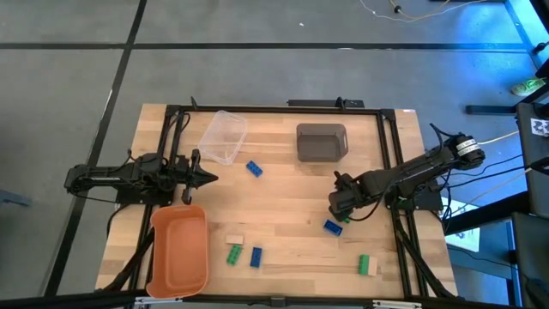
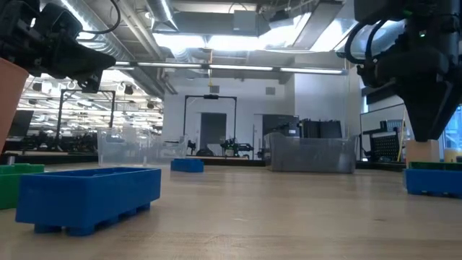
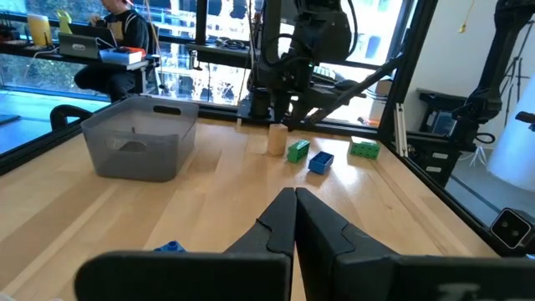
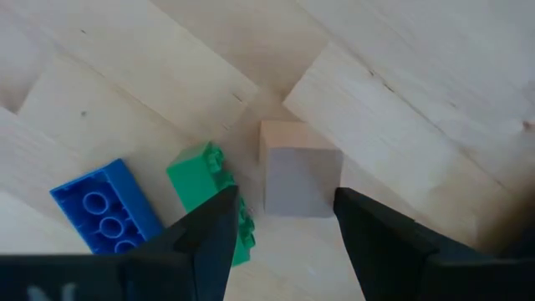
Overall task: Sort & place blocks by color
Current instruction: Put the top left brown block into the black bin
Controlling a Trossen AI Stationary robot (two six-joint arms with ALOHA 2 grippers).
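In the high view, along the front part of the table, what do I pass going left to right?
Orange tray → tan block → green block → blue block → blue block beside the right gripper → green block.

Small blocks lie scattered: a blue one (image 1: 255, 168) mid-frame, blue (image 1: 333, 227) right of centre, tan (image 1: 234, 239), green (image 1: 233, 253), blue (image 1: 256, 256) low centre, a green-and-tan pair (image 1: 366, 265) lower right.
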